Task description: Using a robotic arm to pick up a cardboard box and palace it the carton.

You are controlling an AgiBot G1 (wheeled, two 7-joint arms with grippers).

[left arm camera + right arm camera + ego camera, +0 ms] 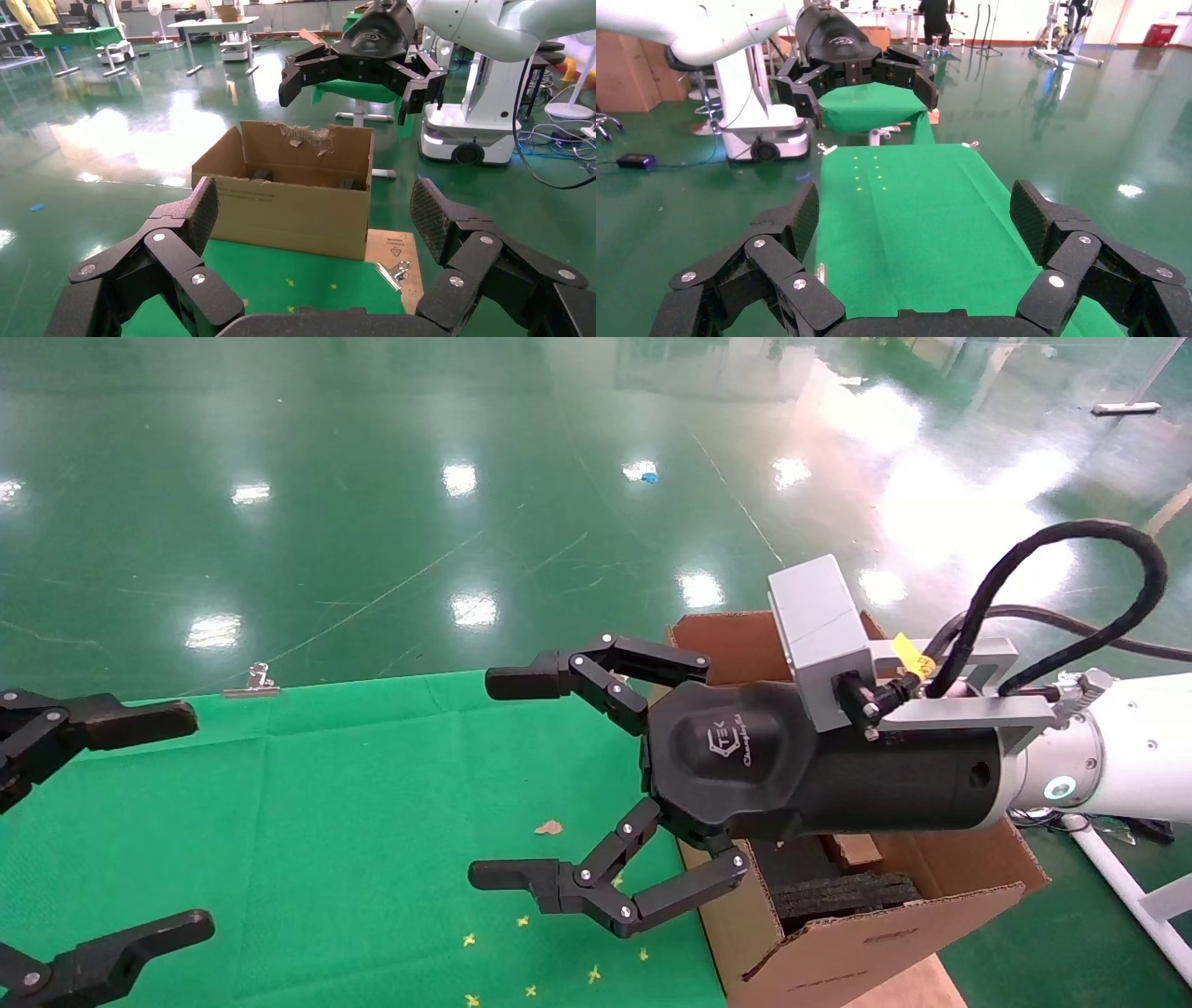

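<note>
Robotic arm's right gripper [484, 780] hangs with its jointed black fingers [596, 672] spread wide and nothing between them, above the green cloth-covered table [372, 822] just beside the large brown corrugated carton [875, 933]. Behind the fingers sit the black logo-marked gripper body, a grey block [819, 626] with a looping black cable [1071, 589], then the white tubular arm [1127, 747] with its glowing ring. The carton stands at the table's right edge, flaps upright, one flap torn ragged [306, 133], black foam blocks [843, 894] inside. The small taped cardboard box cannot be made out in any view. The left gripper [149, 822] is parked at the table's left side, its black fingers likewise spread and empty. Small yellow flecks [526, 952] and a brown scrap [548, 827] lie on the cloth; a metal binder clip [251, 684] sits at its far edge.
</note>
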